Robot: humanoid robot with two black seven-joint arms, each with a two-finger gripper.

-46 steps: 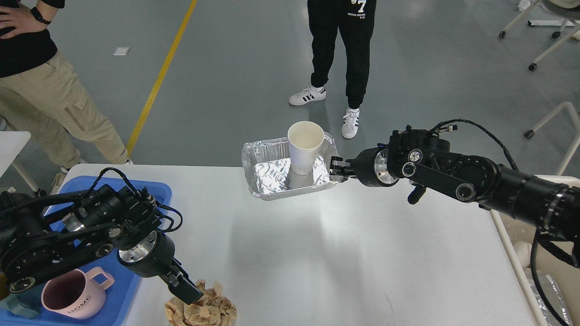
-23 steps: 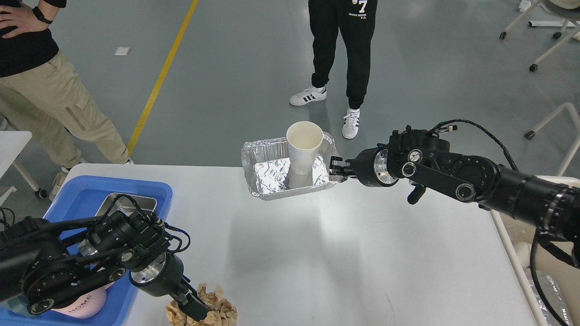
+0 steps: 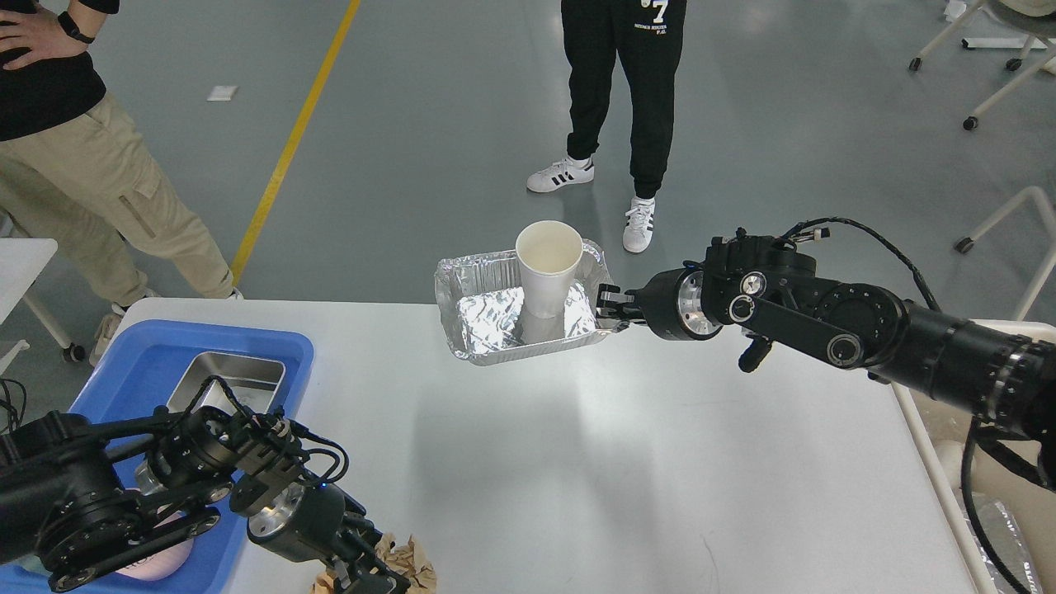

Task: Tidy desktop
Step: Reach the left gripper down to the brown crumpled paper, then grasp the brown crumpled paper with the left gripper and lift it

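Note:
The white desktop point(image 3: 577, 462) fills the lower middle of the head view. My right gripper point(image 3: 612, 307) is shut on the right rim of a silver foil tray point(image 3: 487, 330) and holds it over the desktop's far edge. A white paper cup point(image 3: 547, 268) stands upright in the foil tray. My left gripper point(image 3: 370, 572) is down on a crumpled brown paper ball point(image 3: 412, 565) at the near edge. Its dark fingers are cut off by the frame, so I cannot tell how they stand.
A blue plastic tray point(image 3: 289, 351) lies at the left with a steel container point(image 3: 227, 381) in it and a pink mug point(image 3: 161, 561) mostly hidden by my left arm. A cream bin point(image 3: 949, 450) stands beyond the right edge. Two people stand behind the desk.
My left arm has moved down and toward the near edge, onto the paper ball, uncovering the steel container. The foil tray with the cup has shifted slightly up and left.

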